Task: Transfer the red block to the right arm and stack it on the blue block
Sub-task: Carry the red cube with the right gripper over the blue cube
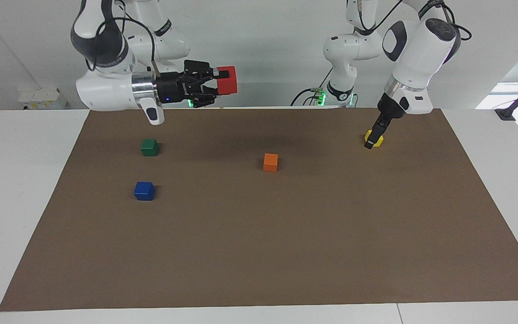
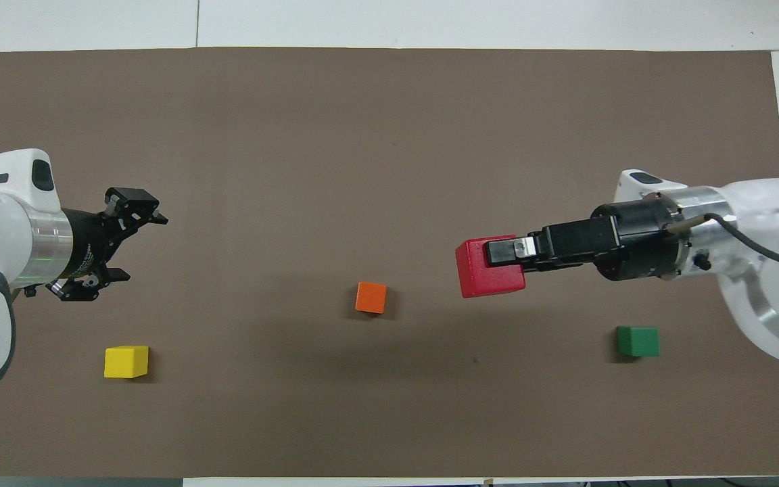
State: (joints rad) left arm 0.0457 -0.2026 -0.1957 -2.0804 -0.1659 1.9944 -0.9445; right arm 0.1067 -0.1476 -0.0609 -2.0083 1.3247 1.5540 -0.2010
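While right gripper grips red block, orange block nearby.

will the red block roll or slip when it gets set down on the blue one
Probably not roll: the red block is a flat-faced cube. It looks rigid, keeping its shape in the right gripper. The blue block is the same size, so an off-centre placement could tip it.

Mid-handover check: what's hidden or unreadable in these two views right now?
- Overhead view: blue block hidden under the right arm; visible only in the facing view.
- Facing view: yellow block partly covered by the left gripper; contact unclear.
- Overhead view: red block partly covered by the right gripper.
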